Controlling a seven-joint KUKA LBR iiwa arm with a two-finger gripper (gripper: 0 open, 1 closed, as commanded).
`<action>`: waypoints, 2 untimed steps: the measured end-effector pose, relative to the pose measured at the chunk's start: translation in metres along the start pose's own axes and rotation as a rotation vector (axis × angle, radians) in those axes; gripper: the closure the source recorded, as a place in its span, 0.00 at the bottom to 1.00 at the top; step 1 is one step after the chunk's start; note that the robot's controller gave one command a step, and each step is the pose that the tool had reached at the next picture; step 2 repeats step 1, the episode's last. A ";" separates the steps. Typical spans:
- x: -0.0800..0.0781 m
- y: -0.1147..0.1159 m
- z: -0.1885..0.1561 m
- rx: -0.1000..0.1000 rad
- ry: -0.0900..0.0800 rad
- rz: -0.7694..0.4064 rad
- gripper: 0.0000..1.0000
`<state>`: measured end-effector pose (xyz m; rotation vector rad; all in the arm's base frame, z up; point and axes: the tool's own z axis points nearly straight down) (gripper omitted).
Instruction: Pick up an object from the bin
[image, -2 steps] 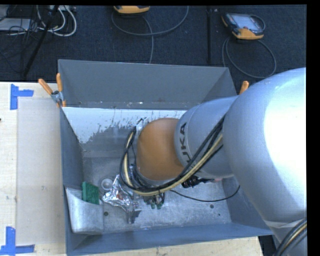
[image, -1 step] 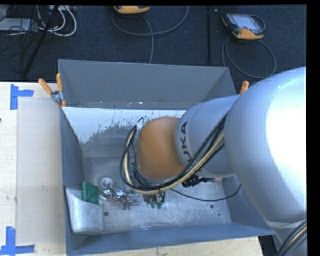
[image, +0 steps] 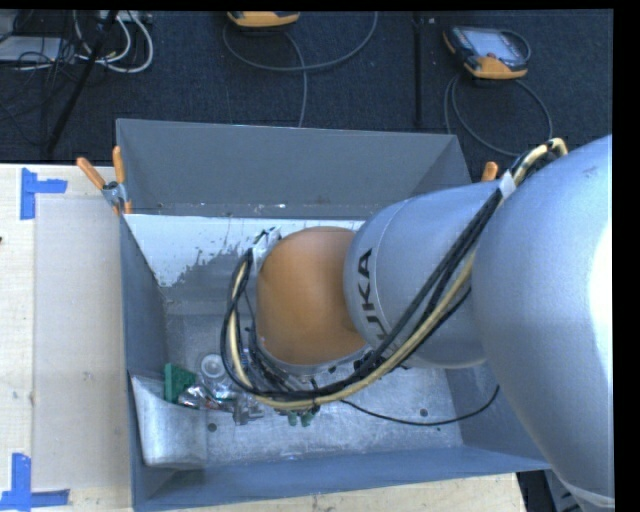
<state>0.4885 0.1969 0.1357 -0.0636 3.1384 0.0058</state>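
— What lies closest to the near wall?
— In the near left corner of the bin (image: 300, 468) there is a small cluster: a green block (image: 178, 383), a clear round piece (image: 211, 368) and greyish bits (image: 220, 400) touching them.
— And the gripper?
— The gripper (image: 262, 390) sits low, just right of that cluster, beneath the orange cover (image: 300, 295). I cannot tell whether it is released or clenched.
— How would the block handle?
— Probably light, stiff and a little slick. I would pinch it across its flat sides, away from the wall.
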 end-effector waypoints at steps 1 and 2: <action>-0.005 0.008 -0.092 0.000 -0.005 -0.009 1.00; -0.005 0.008 -0.092 0.000 -0.005 -0.009 1.00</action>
